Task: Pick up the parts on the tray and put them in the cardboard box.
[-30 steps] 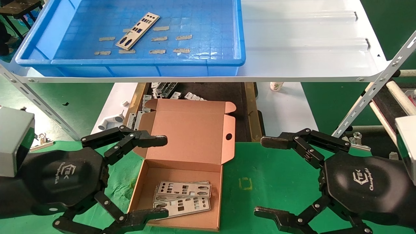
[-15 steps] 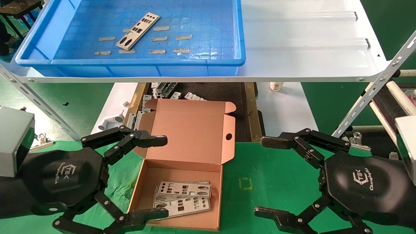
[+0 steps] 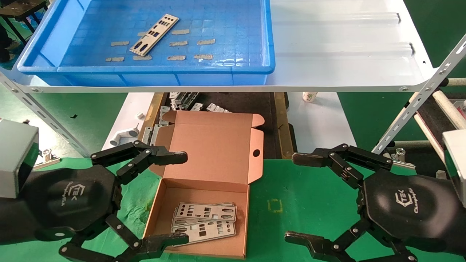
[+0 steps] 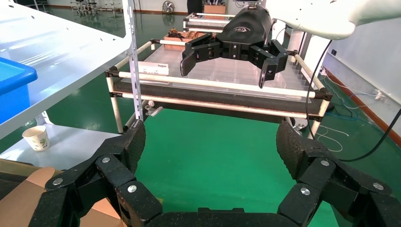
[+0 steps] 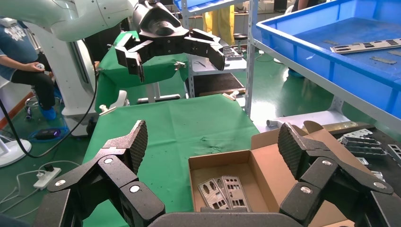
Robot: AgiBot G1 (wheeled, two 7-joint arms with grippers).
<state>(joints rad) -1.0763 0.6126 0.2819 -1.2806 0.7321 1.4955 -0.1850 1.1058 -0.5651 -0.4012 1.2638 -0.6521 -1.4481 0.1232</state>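
Note:
One silver punched plate (image 3: 154, 34) lies diagonally in the blue tray (image 3: 267, 43) on the white shelf; it also shows in the right wrist view (image 5: 366, 45). The open cardboard box (image 3: 214, 153) sits on the green table and holds several plates (image 3: 204, 220), also seen in the right wrist view (image 5: 221, 191). My left gripper (image 3: 180, 198) is open and empty, low at the box's left side. My right gripper (image 3: 300, 198) is open and empty, low to the right of the box.
The white sheet-metal shelf (image 3: 346, 51) overhangs the far side of the table. Grey brackets (image 3: 182, 102) and a white pipe fitting (image 3: 123, 136) lie behind the box. A paper cup (image 3: 309, 96) stands under the shelf. A rack of rails (image 3: 444, 109) is at the right.

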